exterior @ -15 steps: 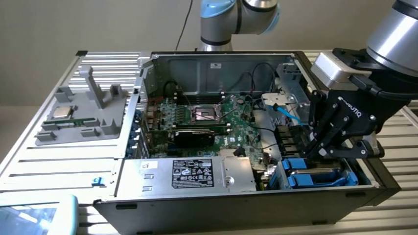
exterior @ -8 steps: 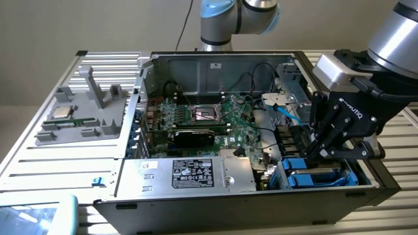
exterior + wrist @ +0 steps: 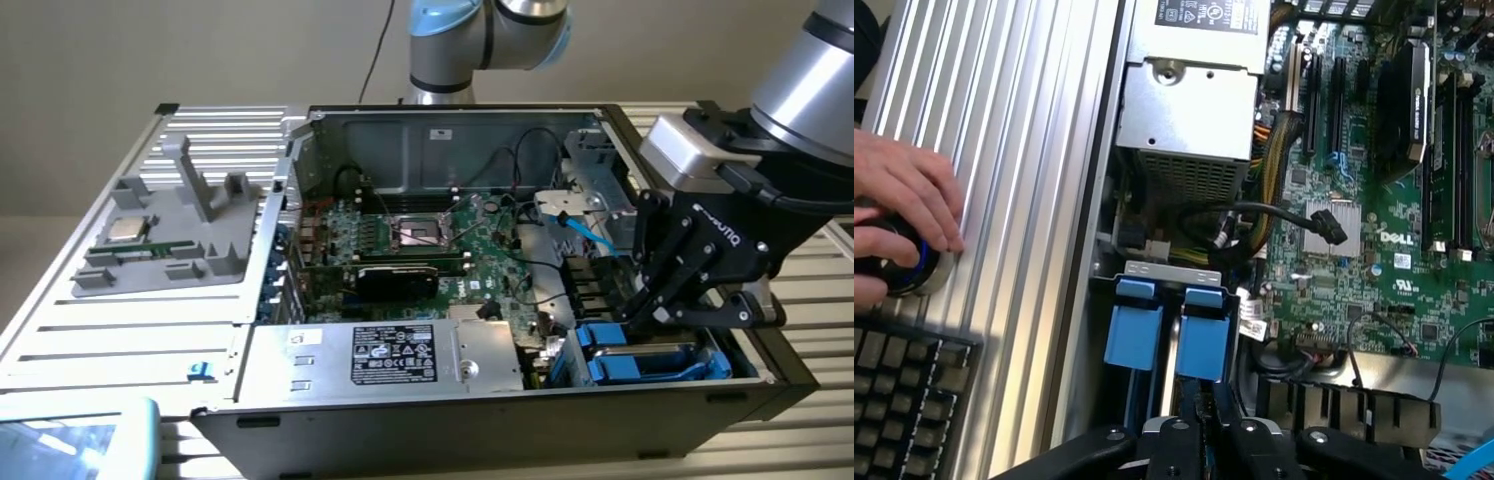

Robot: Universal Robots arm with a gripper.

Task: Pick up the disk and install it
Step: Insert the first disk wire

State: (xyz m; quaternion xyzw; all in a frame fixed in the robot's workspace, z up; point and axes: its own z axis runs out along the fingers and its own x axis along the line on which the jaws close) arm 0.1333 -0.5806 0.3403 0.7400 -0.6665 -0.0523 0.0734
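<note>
Case (image 3: 400, 425) open — blue carriers (image 3: 1159, 325) in bay, gripper (image 3: 663, 312) above

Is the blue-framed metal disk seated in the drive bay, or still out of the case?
In the bay: the blue-framed disk sits inside the black computer case, beside a second blue carrier, under the gripper.
</note>
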